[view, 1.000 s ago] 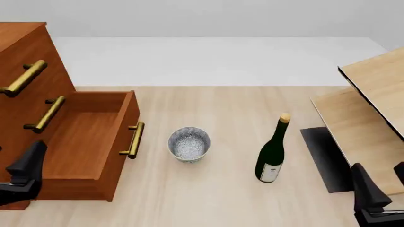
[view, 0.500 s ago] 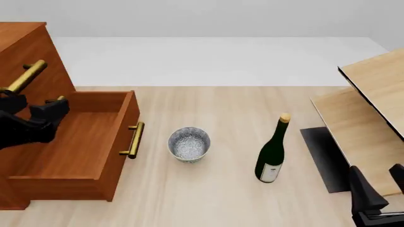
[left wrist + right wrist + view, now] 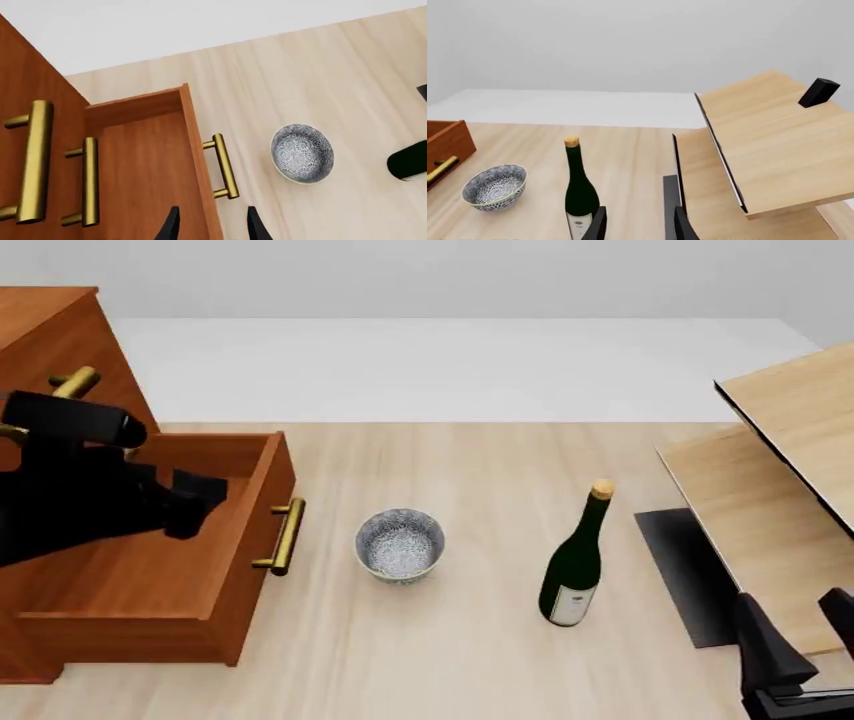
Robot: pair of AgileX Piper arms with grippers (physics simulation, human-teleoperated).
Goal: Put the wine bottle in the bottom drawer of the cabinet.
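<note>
The wine bottle stands upright on the table right of centre, dark green with a tan top and a white label low down. In the right wrist view the wine bottle stands just ahead of my open right gripper, apart from it. My right gripper sits low at the front right. The cabinet stands at the left with its bottom drawer pulled out. My left gripper hovers open over the drawer. In the left wrist view the left gripper is above the drawer's front board, near its brass handle.
A speckled grey bowl sits between the drawer front and the bottle. Pale wood furniture with a dark base plate fills the right side. Upper drawers with brass handles are shut.
My left arm has risen from the front left and swung right, over the open drawer. The right gripper has barely shifted. Bottle and bowl have not moved.
</note>
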